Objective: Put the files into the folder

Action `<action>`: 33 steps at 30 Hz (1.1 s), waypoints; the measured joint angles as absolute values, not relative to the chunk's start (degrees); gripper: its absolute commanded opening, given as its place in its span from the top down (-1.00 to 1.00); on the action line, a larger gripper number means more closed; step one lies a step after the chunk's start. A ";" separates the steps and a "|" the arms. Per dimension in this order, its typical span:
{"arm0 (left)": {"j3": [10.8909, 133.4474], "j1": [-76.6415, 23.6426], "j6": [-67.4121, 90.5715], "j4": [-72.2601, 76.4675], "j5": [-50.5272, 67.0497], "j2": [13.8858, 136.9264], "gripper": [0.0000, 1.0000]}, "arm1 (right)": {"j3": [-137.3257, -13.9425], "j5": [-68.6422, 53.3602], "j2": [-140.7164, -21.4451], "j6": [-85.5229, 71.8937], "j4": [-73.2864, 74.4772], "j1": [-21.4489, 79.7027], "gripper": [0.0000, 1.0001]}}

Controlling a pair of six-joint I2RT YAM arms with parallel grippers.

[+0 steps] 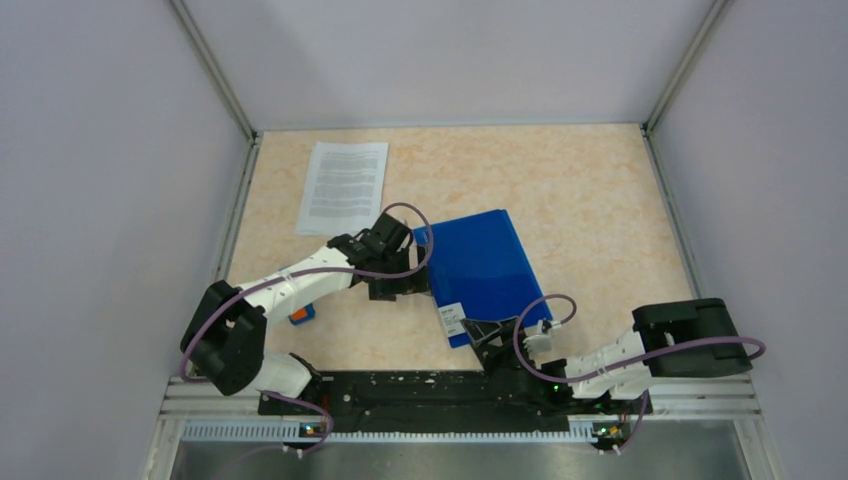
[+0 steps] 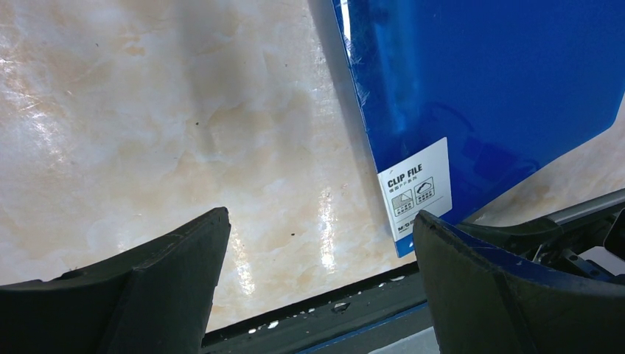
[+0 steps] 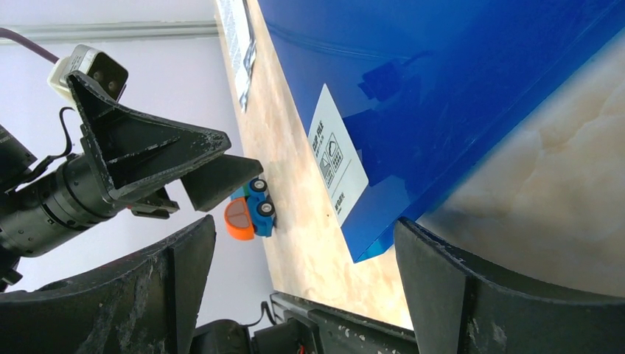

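Note:
The folder (image 1: 480, 262) lies shut and flat on the table's middle, bright blue, with a white label (image 1: 450, 318) at its near corner. The files (image 1: 343, 186), a white printed sheet, lie at the far left, apart from the folder. My left gripper (image 1: 408, 280) hovers at the folder's left edge, open with nothing between its fingers (image 2: 169, 287); the folder (image 2: 486, 88) and its label (image 2: 415, 188) show beyond them. My right gripper (image 1: 480, 335) is open and empty at the folder's near corner. The right wrist view shows that corner (image 3: 368, 247) just past the jaws.
A small orange-and-blue toy car (image 1: 302, 314) sits near the left arm, on the table's near left; it also shows in the right wrist view (image 3: 250, 214). The black base rail (image 1: 420, 385) runs along the near edge. Grey walls enclose the other three sides.

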State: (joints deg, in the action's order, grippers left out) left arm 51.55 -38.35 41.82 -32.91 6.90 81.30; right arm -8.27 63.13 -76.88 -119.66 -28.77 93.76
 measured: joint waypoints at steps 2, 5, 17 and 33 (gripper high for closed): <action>51.55 -38.35 41.82 -32.88 6.90 81.28 -0.98 | -8.32 63.13 -76.88 -119.66 -28.77 93.76 -0.78; 51.55 -38.35 41.82 -32.86 6.90 81.30 -0.97 | -8.34 63.13 -76.88 -119.66 -28.75 93.76 -0.78; 51.53 -38.33 41.82 -32.18 6.92 82.06 -0.97 | -8.36 64.82 -82.81 -119.68 -34.81 93.69 -0.72; 50.96 -38.11 41.60 -31.46 6.90 82.28 -0.97 | -6.39 68.64 -106.24 -119.68 -69.58 93.27 0.05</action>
State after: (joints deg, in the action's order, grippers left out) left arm 50.96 -38.11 41.60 -31.46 6.90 82.28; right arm -6.39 68.64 -106.24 -119.68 -69.58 93.27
